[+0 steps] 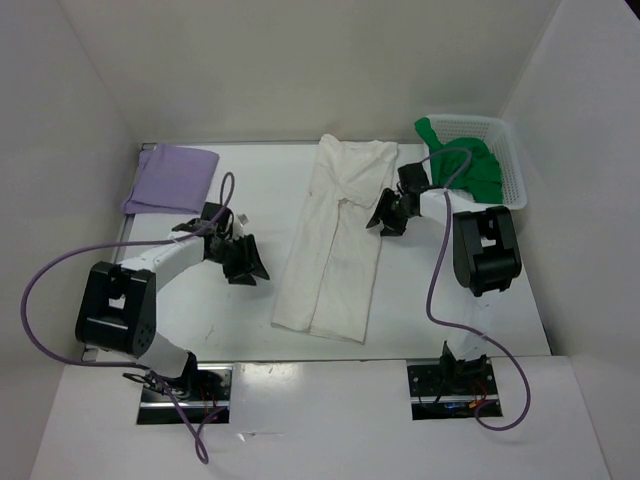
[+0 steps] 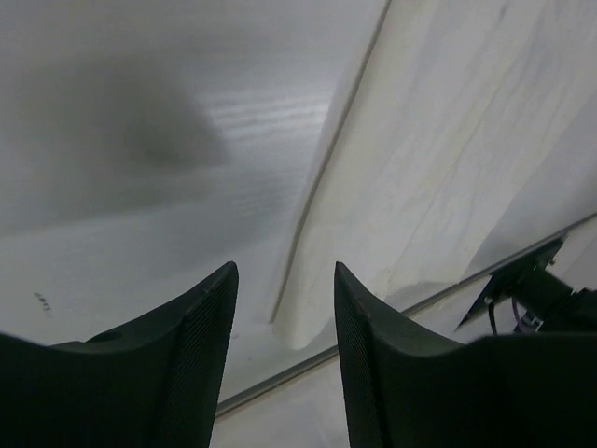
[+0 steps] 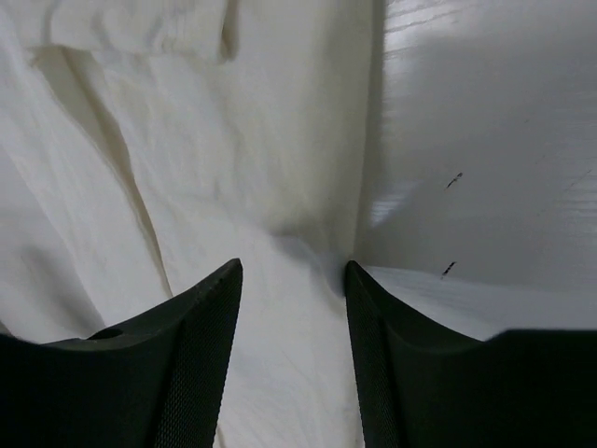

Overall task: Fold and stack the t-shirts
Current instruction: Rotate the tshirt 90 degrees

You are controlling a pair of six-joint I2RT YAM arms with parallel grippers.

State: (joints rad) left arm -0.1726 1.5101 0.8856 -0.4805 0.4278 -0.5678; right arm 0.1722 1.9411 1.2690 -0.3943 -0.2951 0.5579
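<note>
Cream t-shirt [image 1: 335, 240] lying as a long strip down mid-table, a gripper at each long edge.
The left gripper [image 1: 245, 262] sits over bare table [image 1: 215, 315] just beside the strip's left edge, jaws apart and empty; the right gripper [image 1: 385, 215] is at the right edge, jaws wide with nothing between them, and whether its tips touch the cloth cannot be told. Open tabletop runs between the strip and the folded lavender t-shirt [image 1: 172, 178] in the far left corner, and along the near edge. The green t-shirt [image 1: 465, 170] spills over the left rim of the white basket [image 1: 510, 165] at far right; a cable crosses it, and how much lies inside is hidden.
</note>
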